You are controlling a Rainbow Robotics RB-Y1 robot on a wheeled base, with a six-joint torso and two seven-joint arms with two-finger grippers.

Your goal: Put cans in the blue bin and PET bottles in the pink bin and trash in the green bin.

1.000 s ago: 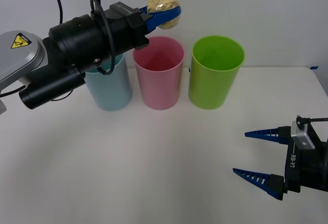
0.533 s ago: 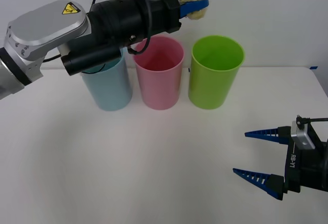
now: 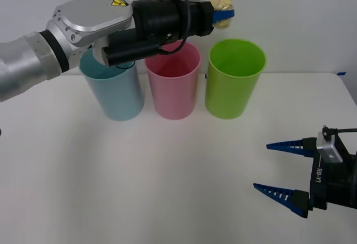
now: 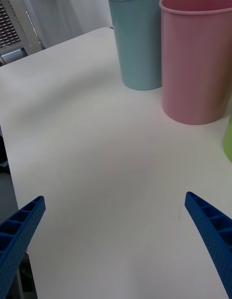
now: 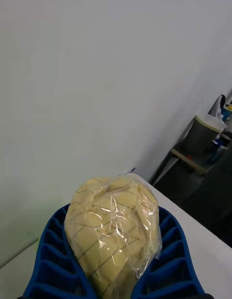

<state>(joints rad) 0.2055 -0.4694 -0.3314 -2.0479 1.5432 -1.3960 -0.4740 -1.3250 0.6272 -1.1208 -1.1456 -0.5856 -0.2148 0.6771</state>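
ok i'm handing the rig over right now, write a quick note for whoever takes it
Left gripper: shut on the trash, held in the air above the bins, near the green bin's rim on the pink bin's side.
Right gripper: open, idle low over the table on the robot's right.
Bins stand in a row: blue bin, pink, green, left to right.
Done: trash picked up and lifted.
Left: bring it over the green bin's mouth and release it.
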